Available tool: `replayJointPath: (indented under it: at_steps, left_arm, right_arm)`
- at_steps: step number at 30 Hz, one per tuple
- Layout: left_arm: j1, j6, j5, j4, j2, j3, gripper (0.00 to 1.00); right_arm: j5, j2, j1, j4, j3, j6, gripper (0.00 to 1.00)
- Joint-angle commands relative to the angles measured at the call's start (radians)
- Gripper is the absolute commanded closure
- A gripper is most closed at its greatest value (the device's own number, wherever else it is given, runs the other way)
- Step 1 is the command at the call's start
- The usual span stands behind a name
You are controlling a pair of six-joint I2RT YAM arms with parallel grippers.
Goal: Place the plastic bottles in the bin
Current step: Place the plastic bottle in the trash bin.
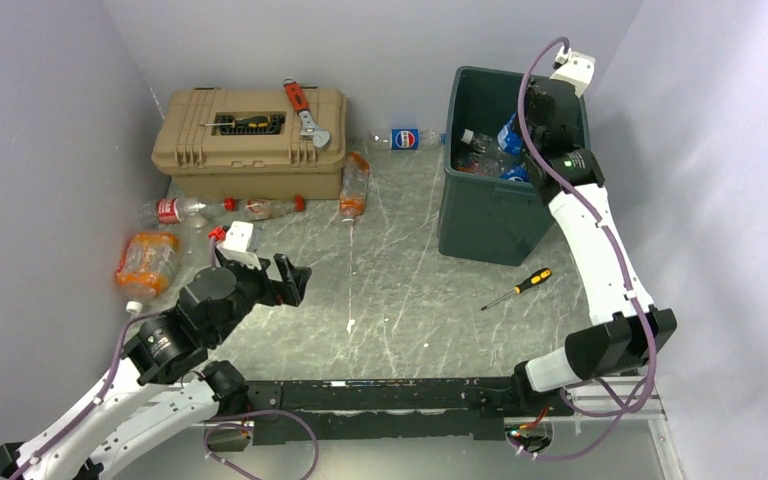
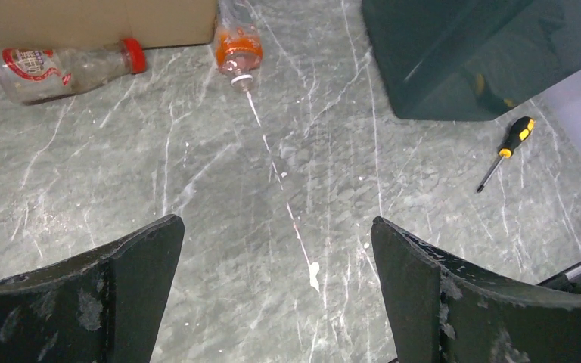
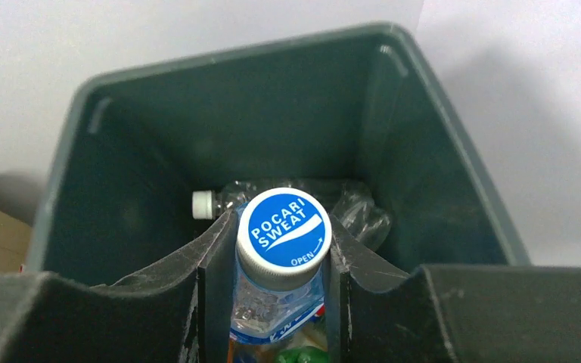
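Right end effector (image 3: 280, 227) grips a blue-capped bottle (image 3: 276, 299) over the bin (image 3: 144, 151); left end effector (image 2: 276, 223) stands wide. Release near the rim risks a spill outside.

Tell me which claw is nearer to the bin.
Right. The right claw hangs over the open bin, shut on a blue-capped bottle; the left claw is open above the table, away to the bin's left.

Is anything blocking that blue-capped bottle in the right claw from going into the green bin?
Nothing visible does. The right gripper holds the blue-capped bottle over the open top of the bin. Below it lie only other bottles, resting inside the bin.
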Motion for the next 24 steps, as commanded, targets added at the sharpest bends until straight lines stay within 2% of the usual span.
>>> replayJointPath:
  at_steps: [1, 2, 4, 5, 6, 7, 13, 16, 21, 24]
  left_arm:
    - [0.000, -0.030, -0.022, -0.019, 0.019, 0.052, 0.01]
    - [0.000, -0.031, -0.018, -0.015, 0.021, 0.050, 0.01]
    - [0.000, -0.032, -0.013, -0.005, 0.021, 0.044, 0.01]
    - [0.000, -0.033, -0.016, -0.004, 0.025, 0.043, 0.01]
    - [0.000, -0.035, -0.021, -0.003, 0.029, 0.043, 0.01]
    - [0.000, -0.035, -0.027, -0.002, 0.034, 0.044, 0.01]
    - [0.000, -0.045, -0.056, -0.002, 0.113, 0.063, 0.01]
    - [0.000, -0.040, -0.013, 0.019, 0.212, 0.098, 0.01]
    - [0.019, 0.001, 0.000, -0.030, 0.549, 0.249, 0.00]
    - [0.085, 0.000, 0.057, -0.016, 0.763, 0.328, 0.01]
  right_arm:
    - [-0.150, 0.015, -0.047, -0.044, -0.021, 0.118, 1.00]
    - [-0.160, 0.016, -0.050, -0.046, -0.026, 0.124, 0.89]
    - [-0.193, 0.024, -0.050, -0.065, -0.020, 0.133, 0.48]
    - [-0.202, 0.032, -0.050, -0.088, 0.001, 0.142, 0.32]
    - [-0.203, 0.034, -0.050, -0.112, 0.020, 0.151, 0.11]
    - [-0.208, 0.029, -0.050, -0.124, 0.030, 0.160, 0.02]
    - [-0.230, -0.119, -0.038, -0.129, 0.029, 0.227, 0.00]
    - [-0.291, -0.258, -0.022, -0.075, -0.083, 0.269, 0.00]
    - [-0.499, -0.529, -0.021, 0.055, -0.319, 0.258, 0.01]
    - [-0.552, -0.646, -0.020, 0.076, -0.411, 0.271, 0.01]
